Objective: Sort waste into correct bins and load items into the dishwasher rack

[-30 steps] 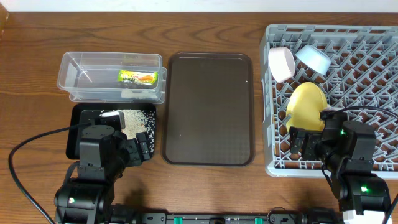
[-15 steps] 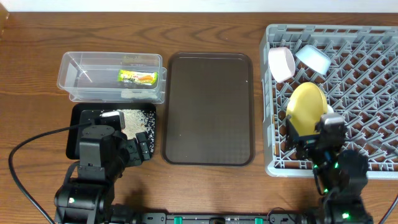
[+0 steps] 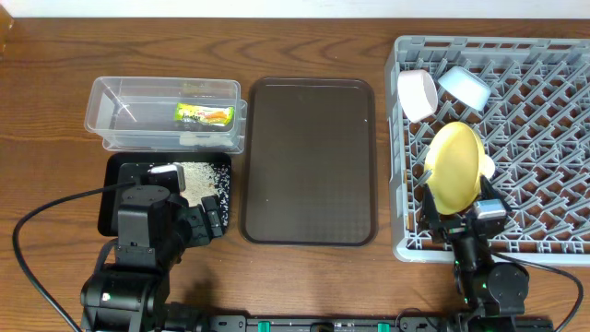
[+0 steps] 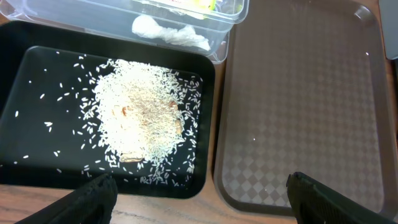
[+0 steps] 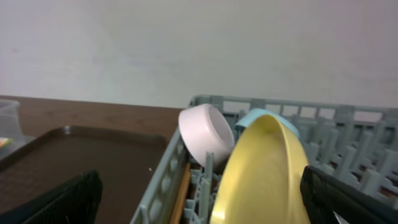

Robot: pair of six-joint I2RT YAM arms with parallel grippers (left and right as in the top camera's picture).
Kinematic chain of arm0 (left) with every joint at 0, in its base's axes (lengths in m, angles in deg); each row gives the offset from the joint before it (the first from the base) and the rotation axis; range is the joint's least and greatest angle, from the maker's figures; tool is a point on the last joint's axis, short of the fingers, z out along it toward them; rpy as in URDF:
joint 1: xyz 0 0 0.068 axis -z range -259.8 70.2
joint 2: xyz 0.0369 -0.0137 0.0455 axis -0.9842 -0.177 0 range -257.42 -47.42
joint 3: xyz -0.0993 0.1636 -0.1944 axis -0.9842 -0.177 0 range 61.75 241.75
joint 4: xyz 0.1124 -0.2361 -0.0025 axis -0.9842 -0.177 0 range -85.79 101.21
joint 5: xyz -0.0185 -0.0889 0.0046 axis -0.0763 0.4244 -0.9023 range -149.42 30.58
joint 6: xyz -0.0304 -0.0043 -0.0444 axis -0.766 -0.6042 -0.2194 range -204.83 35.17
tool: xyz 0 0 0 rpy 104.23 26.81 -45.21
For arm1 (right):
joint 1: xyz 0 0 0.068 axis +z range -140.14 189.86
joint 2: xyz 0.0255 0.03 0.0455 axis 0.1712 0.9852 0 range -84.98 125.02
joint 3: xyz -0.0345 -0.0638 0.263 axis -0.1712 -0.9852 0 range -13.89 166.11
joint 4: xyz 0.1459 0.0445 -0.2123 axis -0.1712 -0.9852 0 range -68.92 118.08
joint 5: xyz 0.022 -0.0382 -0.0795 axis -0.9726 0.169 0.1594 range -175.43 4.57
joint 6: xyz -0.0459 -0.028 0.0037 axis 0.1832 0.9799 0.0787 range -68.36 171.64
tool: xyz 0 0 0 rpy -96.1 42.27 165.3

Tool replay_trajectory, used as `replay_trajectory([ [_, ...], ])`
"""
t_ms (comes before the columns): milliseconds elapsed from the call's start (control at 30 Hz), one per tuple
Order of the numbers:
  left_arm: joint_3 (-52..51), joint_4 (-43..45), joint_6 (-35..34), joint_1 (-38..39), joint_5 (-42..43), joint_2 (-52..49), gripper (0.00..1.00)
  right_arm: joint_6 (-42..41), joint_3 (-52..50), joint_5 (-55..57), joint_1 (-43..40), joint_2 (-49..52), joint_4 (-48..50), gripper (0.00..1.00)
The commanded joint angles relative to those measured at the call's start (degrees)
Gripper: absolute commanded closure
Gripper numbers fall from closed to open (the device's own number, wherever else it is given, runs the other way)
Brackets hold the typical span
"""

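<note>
Two hands are hanging released: left hand [image 3: 210,218], right hand [image 3: 459,217].
Backing the right hand straight out is looking safest, sparing the standing yellow plate [image 3: 454,166] beside it.

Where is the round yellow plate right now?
The round yellow plate stands on edge in the grey plastic rack at the overhead view's right, just below the white-pink bowl.

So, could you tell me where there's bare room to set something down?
Bare: the brown rectangular serving tray, between the clear plastic tub and the grey lattice rack, and the rack's right half. Crowded: its left side, with the round yellow plate.
</note>
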Motion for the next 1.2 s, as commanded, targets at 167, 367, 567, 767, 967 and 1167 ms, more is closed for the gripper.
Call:
replay_trajectory([
  [167,-0.11,0.15,0.33,0.09,-0.66,0.15,0.1,0.87,-0.09,2.8,0.5,-2.6,-8.09,0.01],
  [367,-0.11,0.13,0.33,0.09,-0.66,0.15,0.1,0.79,-0.09,2.56,0.5,-2.6,-7.91,0.01],
  [567,-0.11,0.15,0.33,0.09,-0.66,0.15,0.1,0.79,-0.09,2.56,0.5,-2.6,-7.91,0.01],
  [767,-0.11,0.15,0.33,0.09,-0.66,0.15,0.1,0.79,-0.09,2.56,0.5,-2.6,-7.91,0.01],
  [967,-0.11,0.13,0.33,0.09,-0.66,0.15,0.09,0.79,-0.09,2.56,0.5,-2.6,-7.91,0.01],
  [1167,-0.11,0.13,0.33,0.09,-0.66,0.15,0.09,0.79,-0.09,2.56,0.5,-2.6,-7.91,0.01],
])
